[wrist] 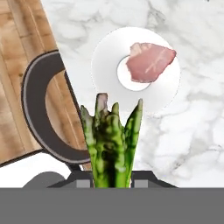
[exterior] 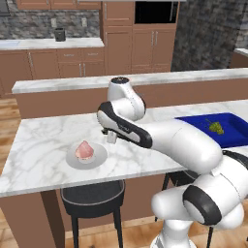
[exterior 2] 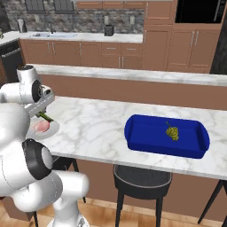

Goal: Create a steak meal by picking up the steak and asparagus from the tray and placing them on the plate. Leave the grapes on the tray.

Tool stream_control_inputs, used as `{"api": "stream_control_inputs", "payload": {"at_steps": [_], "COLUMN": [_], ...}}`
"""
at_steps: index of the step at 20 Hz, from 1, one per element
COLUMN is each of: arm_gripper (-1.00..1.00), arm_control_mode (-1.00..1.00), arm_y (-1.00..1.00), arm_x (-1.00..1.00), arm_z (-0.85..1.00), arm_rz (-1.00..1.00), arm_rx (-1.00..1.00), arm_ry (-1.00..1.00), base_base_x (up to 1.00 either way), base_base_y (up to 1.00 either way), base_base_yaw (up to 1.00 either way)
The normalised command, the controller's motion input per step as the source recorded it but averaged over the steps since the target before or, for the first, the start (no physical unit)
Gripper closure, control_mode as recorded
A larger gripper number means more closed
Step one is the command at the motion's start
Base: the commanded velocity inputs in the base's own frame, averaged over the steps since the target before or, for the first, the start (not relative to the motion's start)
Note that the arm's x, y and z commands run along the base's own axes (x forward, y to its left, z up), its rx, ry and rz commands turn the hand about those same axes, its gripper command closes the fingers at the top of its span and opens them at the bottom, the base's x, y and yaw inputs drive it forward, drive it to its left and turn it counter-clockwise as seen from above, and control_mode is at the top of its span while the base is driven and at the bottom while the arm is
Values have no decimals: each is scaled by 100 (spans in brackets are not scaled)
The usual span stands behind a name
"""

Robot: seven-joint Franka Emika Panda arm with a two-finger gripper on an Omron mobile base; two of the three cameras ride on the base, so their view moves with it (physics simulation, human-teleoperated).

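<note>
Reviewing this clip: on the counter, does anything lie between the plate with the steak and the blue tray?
Nothing lies there. In the right base view, bare marble counter runs from the plate holding the steak to the tray.

Your arm [exterior: 160,138] reaches out low to the left, elbow bent, wrist turned downward. Your gripper [wrist: 113,183] points down, its fingers closed on the asparagus [wrist: 112,144], whose tips stick out past the fingertips.

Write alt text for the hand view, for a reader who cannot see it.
The asparagus is held in the tool, above the marble counter near the round grey plate. The pink steak already lies on the plate.
</note>
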Motion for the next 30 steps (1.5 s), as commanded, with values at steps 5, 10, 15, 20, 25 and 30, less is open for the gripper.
{"api": "stream_control_inputs", "payload": {"at_steps": [5, 10, 15, 20, 25, 30], "arm_gripper": [100, 100, 100, 100, 100, 100], "arm_control_mode": [-100, -100, -100, -100, -100, -100], "arm_y": [62, 33, 31, 26, 20, 27], "arm_x": [7, 26, 33, 40, 49, 38], "arm_z": [-57, -31, -41, -47, -44, -46], "arm_rz": [34, 20, 17, 11, 10, 9], "arm_rx": [-1, -6, -8, -7, -5, -6], "arm_ry": [2, 7, 3, 4, 4, 1], "base_base_x": [0, 0, 0, 0, 0, 0], "base_base_y": [0, 0, 0, 0, 0, 0], "base_base_yaw": [0, 0, 0, 0, 0, 0]}}
